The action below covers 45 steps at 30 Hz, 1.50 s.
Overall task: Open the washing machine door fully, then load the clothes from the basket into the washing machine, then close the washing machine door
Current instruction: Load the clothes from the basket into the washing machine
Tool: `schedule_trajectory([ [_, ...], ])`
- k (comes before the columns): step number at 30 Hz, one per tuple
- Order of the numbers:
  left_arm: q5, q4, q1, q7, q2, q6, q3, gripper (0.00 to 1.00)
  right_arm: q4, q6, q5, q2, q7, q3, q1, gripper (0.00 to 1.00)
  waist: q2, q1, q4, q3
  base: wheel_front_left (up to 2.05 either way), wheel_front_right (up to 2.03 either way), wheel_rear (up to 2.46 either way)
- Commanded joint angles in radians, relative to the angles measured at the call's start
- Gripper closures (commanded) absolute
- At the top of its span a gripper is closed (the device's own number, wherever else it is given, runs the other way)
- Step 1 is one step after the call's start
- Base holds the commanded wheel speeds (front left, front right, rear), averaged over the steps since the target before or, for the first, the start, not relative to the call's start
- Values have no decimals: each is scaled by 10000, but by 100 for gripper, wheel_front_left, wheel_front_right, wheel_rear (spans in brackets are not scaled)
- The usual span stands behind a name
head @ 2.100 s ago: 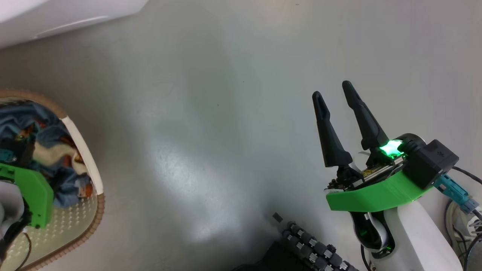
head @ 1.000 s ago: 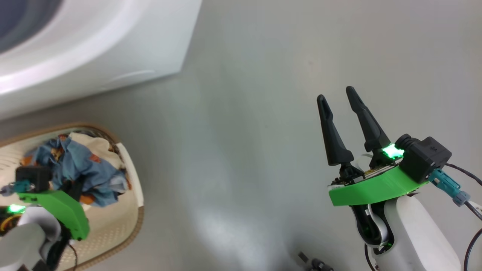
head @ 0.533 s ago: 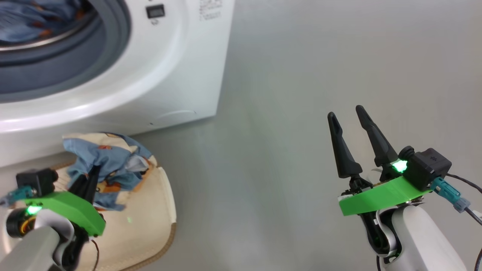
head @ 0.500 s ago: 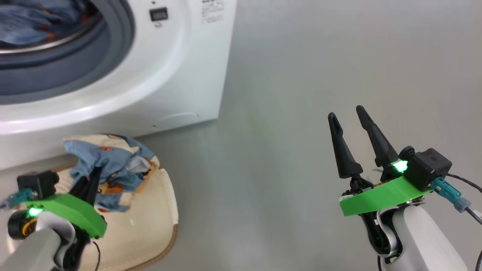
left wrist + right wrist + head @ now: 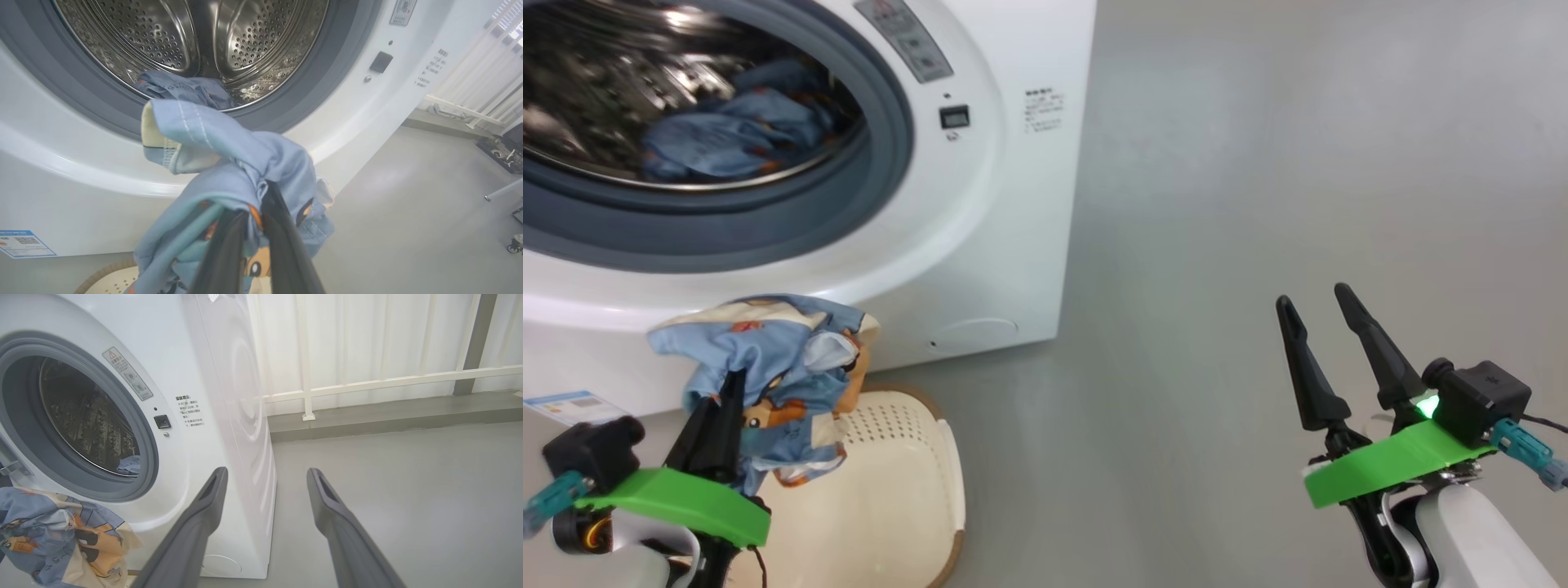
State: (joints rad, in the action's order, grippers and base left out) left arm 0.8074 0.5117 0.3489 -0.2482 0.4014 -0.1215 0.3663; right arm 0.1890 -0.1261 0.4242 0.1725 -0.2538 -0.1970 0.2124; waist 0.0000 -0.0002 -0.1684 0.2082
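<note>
Item: left gripper (image 5: 734,385), fingers pressed together, pinching a bundle of the clothes (image 5: 768,359); the bundle, a second ago low in the basket (image 5: 915,482), now hangs lifted clear of it; the basket sits below and just behind the fingertips, with what shows of its bottom bare. The washing machine (image 5: 1013,204) stands ahead of and above the fingertips, drum mouth uncovered; another blue garment (image 5: 727,139) lies inside, past the rubber ring (image 5: 882,163). The head camera has tilted up, so the machine itself has not moved. Item: right gripper (image 5: 1313,296), fingers spread, holding nothing, well apart to the side over the floor (image 5: 1217,245), unchanged. Judgement: carry stage of loading, likely the last bundle; next a reach forward and up over the ring, then release; the door closing remains.
</note>
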Motion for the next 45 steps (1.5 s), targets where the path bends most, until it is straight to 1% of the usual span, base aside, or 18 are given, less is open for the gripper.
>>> schedule_trajectory([
  [1, -134, -371, 43, -135, 286, 70, -519, 100, -185, -46, 55, 149, -80, -240, -85, 0, 0, 2, 394, -508, 0, 0, 0],
  [5, -635, -1341, -456, -135, 134, 195, -1184, 100, -173, -46, 162, 352, -80, -249, -190, 0, 0, 2, 505, -733, 0, 0, 0],
  [9, -954, -2222, -838, -135, 0, 348, -1619, 100, -206, -46, 247, 491, -80, -224, -282, 0, 0, 2, 575, -825, 0, 0, 0],
  [15, -1126, -3031, -1225, -135, -108, 588, -1863, 100, -265, -46, 292, 550, -80, -249, -340, 0, 0, 2, 577, -831, 0, 0, 0],
  [21, -1156, -3349, -1345, -135, -101, 678, -1973, 100, -279, -46, 316, 570, -80, -298, -315, 0, 0, 2, 517, -784, 0, 0, 0],
  [28, -1093, -3435, -886, -89, -83, 669, -1999, 100, -297, -46, 306, 604, -80, -376, -248, 0, 0, 2, 383, -680, 0, 0, 0],
  [35, -1037, -3341, 510, -15, 95, 625, -2207, 100, -368, -46, 220, 529, -80, -477, -99, 0, 0, 2, 42, -187, 0, 0, 0],
  [36, -1037, -3341, 510, -15, 95, 625, -2207, 100, -368, -46, 220, 529, -80, -477, -99, 0, 0, 2, 42, -187, 0, 0, 0],
  [40, -955, -2745, 1486, 197, 308, 547, -2315, 100, -485, -46, 89, 374, -80, -469, -12, 0, 0, 2, -291, 317, 0, 0, 0],
  [45, -1008, -1195, 2744, 559, 706, 345, -2217, 100, -705, -46, -154, 41, -80, -491, 111, 0, 0, 2, -800, 1162, 0, 0, 0],
])
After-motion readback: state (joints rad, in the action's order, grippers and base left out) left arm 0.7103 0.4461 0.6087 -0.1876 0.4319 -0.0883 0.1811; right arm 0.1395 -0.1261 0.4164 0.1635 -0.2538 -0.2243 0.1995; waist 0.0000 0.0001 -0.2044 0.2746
